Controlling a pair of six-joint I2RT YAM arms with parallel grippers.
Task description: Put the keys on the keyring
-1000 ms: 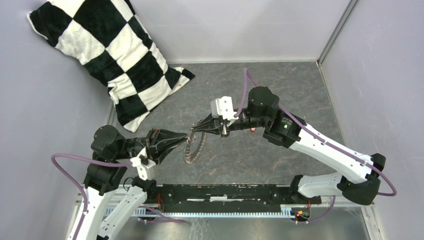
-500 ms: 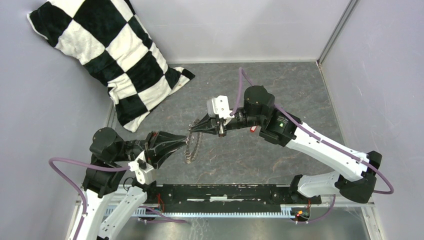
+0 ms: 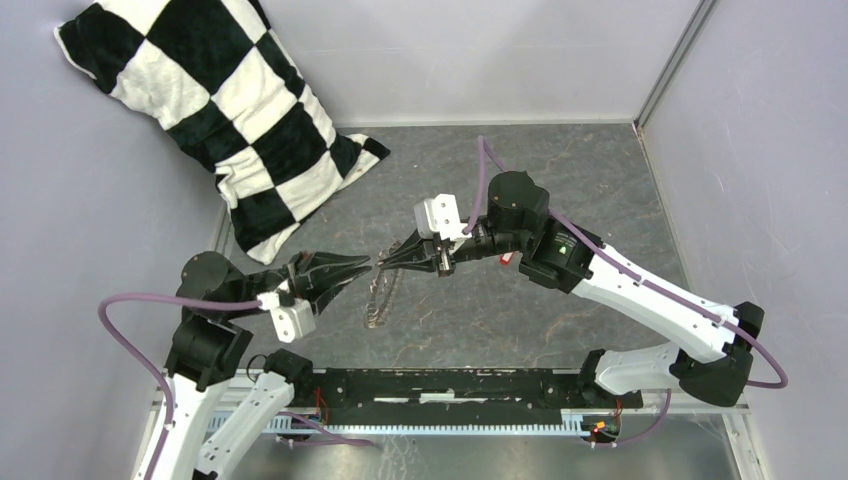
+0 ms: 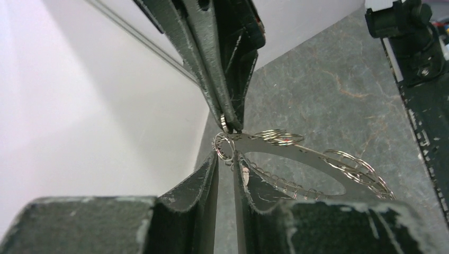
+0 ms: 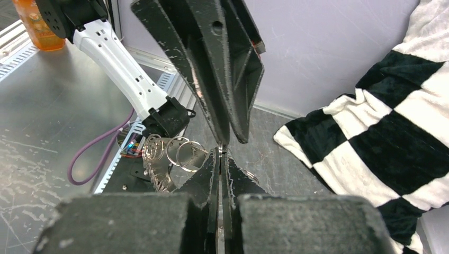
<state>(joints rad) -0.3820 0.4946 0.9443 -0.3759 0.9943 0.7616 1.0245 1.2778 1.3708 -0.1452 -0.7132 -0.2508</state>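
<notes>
The keyring (image 3: 378, 300) hangs in the air between the two gripper tips, above the grey table. In the left wrist view it is a flat metal ring (image 4: 296, 151) fringed with small split rings. My left gripper (image 3: 366, 266) is closed to a narrow gap, with nothing held between its tips. My right gripper (image 3: 383, 262) meets it tip to tip and is shut on a thin metal edge at the same spot (image 5: 219, 153). A tiny red bit (image 3: 508, 258) shows by the right wrist. It is too small to tell if it is the key.
A black-and-white checked pillow (image 3: 220, 110) leans in the far left corner and also shows in the right wrist view (image 5: 381, 121). Grey walls close the left, back and right. A black rail (image 3: 450, 385) runs along the near edge. An orange bottle (image 5: 39, 26) stands beyond it.
My left gripper has turned a little. My right gripper has shifted slightly left. The keyring still hangs between the tips.
</notes>
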